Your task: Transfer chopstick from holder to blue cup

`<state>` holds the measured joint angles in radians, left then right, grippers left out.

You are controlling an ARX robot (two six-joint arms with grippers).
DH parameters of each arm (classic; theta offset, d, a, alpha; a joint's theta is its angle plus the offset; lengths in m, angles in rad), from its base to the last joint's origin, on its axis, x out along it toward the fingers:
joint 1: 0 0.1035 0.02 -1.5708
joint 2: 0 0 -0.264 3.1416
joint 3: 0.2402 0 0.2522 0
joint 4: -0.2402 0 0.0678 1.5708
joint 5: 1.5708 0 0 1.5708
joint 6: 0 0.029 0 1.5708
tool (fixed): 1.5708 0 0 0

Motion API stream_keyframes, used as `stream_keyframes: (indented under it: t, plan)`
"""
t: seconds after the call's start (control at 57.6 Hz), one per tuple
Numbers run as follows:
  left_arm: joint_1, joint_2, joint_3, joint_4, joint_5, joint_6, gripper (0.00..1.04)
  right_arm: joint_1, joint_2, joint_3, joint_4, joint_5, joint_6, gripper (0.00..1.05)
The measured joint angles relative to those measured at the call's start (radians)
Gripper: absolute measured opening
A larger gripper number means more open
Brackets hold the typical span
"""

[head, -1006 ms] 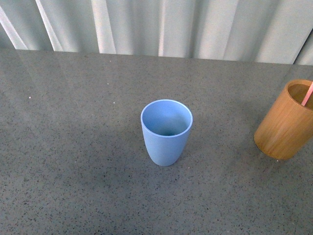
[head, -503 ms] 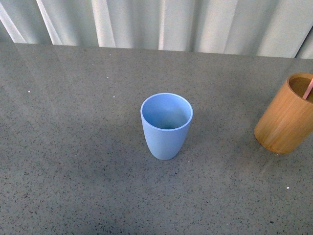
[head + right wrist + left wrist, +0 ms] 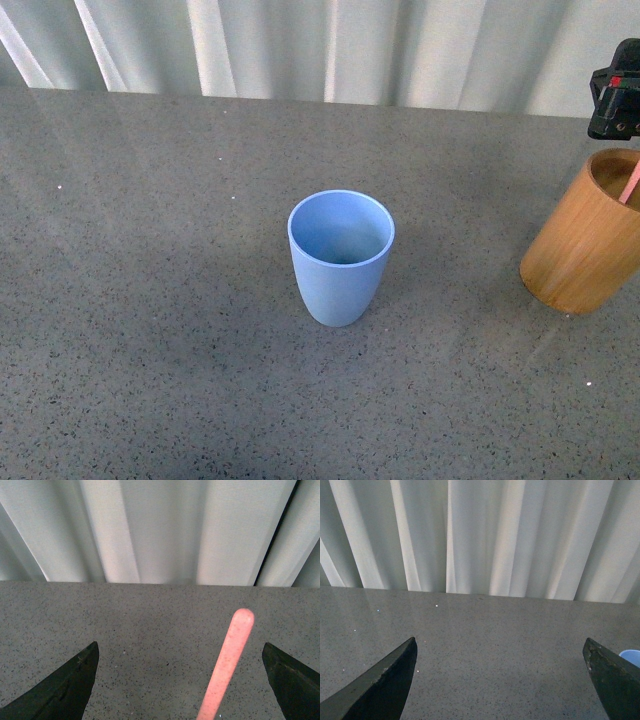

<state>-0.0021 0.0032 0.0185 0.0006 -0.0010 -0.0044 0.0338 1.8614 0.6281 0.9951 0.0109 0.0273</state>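
While the chopstick (image 3: 629,186) stands slanted inside the holder (image 3: 578,250), at the right edge of the front view, none of the transfer is done. The grasp, the lift, the carry and the drop are all left. The blue cup (image 3: 340,260) stands upright with its mouth open near the middle of the tabletop (image 3: 150,320), well apart from the holder, and looks empty as far as can be seen.

The right pincer (image 3: 180,647) is spread wide and grips nothing. In its wrist view the rounded top of the chopstick rises between the two fingers, nearer one of them and touching neither. A dark part of the right arm (image 3: 615,100) shows just above the holder in the front view, so I judge that the approach is under way and closing on the stick comes next.

The left pincer (image 3: 499,641) is also wide open and empty, over bare tabletop, with a sliver of the cup's rim at the edge of its view.

Behind the tabletop hangs a pale pleated curtain (image 3: 300,50). Nothing stands between holder and cup, so the only hindrance I foresee is the holder's own wall, which the long stick must clear before it moves sideways.
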Motion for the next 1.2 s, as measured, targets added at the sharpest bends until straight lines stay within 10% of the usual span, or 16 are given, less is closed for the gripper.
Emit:
stream_keyframes:
  t: [0.243, 0.642, 1.197]
  plan:
    - [0.000, 0.000, 0.000, 0.000, 0.000, 0.000, 0.98, 0.007, 0.033, 0.007, 0.020, 0.005, 0.003, 0.92]
    - [0.000, 0.000, 0.000, 0.000, 0.000, 0.000, 0.98, 0.010, 0.039, 0.005, 0.048, 0.006, 0.003, 0.04]
    - [0.000, 0.000, 0.000, 0.000, 0.000, 0.000, 0.98, 0.113, -0.146, -0.064, 0.079, 0.036, -0.058, 0.02]
